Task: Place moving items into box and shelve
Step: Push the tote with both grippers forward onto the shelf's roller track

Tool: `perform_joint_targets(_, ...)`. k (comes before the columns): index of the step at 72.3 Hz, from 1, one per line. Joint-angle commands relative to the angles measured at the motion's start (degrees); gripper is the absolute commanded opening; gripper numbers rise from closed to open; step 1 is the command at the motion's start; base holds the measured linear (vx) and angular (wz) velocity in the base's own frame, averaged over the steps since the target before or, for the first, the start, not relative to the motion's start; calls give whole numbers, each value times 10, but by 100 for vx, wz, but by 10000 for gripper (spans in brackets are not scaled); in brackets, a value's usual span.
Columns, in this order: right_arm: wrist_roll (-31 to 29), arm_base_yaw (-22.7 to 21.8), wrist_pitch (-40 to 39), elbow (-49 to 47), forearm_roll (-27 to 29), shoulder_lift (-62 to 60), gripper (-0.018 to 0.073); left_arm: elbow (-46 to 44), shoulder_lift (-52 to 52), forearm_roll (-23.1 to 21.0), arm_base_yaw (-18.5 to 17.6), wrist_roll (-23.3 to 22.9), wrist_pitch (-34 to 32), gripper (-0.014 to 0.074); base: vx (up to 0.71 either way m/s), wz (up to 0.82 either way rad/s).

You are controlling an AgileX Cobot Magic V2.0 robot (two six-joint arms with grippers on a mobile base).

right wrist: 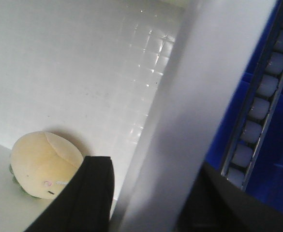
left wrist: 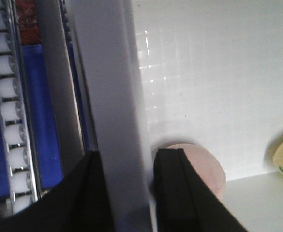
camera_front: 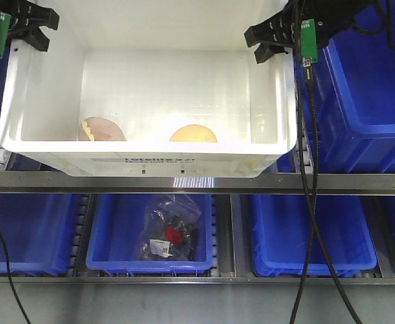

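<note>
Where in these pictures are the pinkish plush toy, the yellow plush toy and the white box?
pinkish plush toy (camera_front: 101, 129): front view, on its rounded top.
yellow plush toy (right wrist: 42, 163): right wrist view, on its pale face.
white box (camera_front: 42, 88): front view, on its left inner wall.

I see the box (camera_front: 42, 101) sitting on the upper shelf rail (camera_front: 197, 182), with two plush toys inside: one (camera_front: 101, 129) at seven o'clock, the other (camera_front: 193, 133) at five. At three o'clock stands a bin (camera_front: 366, 88). Below, another bin (camera_front: 116, 236) holds a bag of parts (camera_front: 171, 229).
</note>
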Motion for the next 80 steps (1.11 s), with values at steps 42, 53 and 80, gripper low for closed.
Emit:
perform_joint_targets(42, -67, 25, -162, -26, 169, -13, -4, -24, -19, -66, -26, 10, -156, 0, 0, 0)
perform_joint_targets(53, -75, 25, -159, -26, 168, 3, -4, -24, -3, -66, -26, 10, -151, 0, 0, 0)
perform_joint_targets(80, -80, 25, -155, -26, 181, 22, -4, -24, 24, -65, -26, 10, -138, 0, 0, 0)
